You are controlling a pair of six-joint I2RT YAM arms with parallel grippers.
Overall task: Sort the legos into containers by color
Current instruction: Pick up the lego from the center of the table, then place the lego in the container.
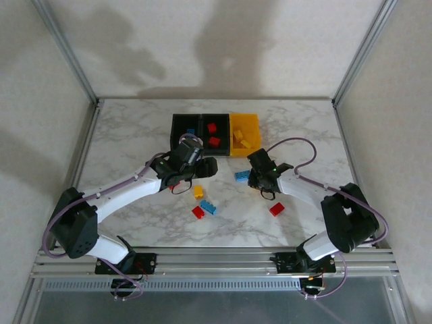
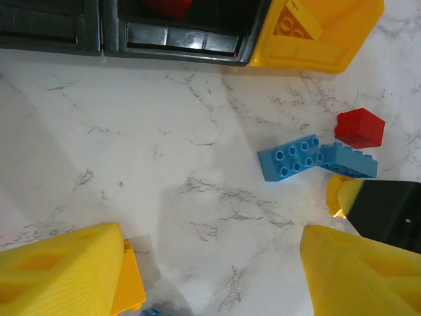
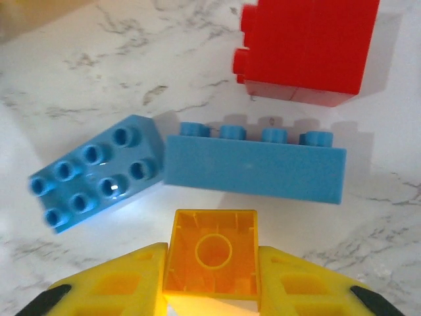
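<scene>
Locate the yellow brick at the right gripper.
The yellow brick is bottom centre in the right wrist view, between the right gripper's fingers, facing two blue bricks.

white marble-look table (image 1: pixel 128 135), thin grey veins all over. plain off-white back wall (image 1: pixel 270 40) behind it, with soft grey shadows (image 1: pixel 128 50) across it. two slanted metal frame posts, the left post (image 1: pixel 67 50) and the right post (image 1: pixel 364 48), come down to the table's far corners. slotted aluminium rail (image 1: pixel 216 260) runs along the near edge. pale side panels on both sides.
</scene>
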